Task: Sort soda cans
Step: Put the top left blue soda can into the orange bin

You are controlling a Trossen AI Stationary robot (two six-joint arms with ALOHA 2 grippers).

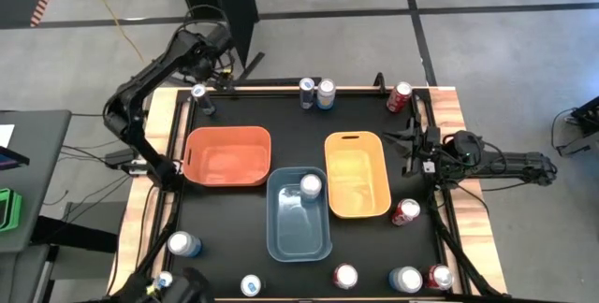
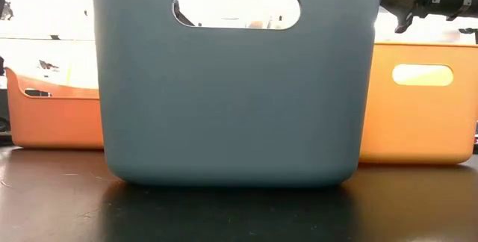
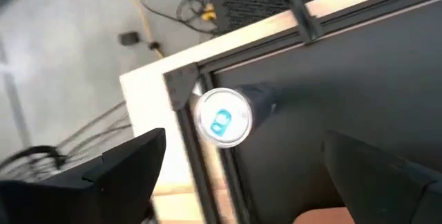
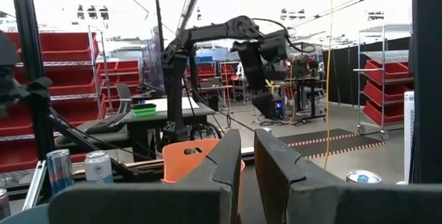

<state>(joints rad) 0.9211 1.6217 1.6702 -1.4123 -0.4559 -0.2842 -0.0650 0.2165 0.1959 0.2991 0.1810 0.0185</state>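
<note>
We see the left gripper (image 1: pixel 204 79) hanging over the far left corner of the black table (image 1: pixel 234 247), its two dark fingers (image 3: pixel 117 172) spread wide on either side of a dark-bodied soda can with a silver top and blue tab (image 3: pixel 222 116) that stands upright just inside the table's wooden edge; nothing is held between them. The right gripper (image 1: pixel 404 144) sits at the table's right edge, just beside the yellow rectangular plastic bin (image 1: pixel 357 174), with its fingers (image 4: pixel 221 162) drawn close together, only a narrow gap between them, and nothing in it. One silver-topped can (image 1: pixel 310 185) stands inside the blue rectangular plastic bin (image 1: pixel 299 214), at its far end, while the orange rectangular plastic bin (image 1: pixel 227 156) lies to the left. The other soda cans are scattered around the table: two together at the far edge (image 1: pixel 316 93), a red can (image 1: pixel 401 96) at the far right, a red can (image 1: pixel 405 211) beside the yellow bin, and several along the near edge (image 1: pixel 345 276).
</note>
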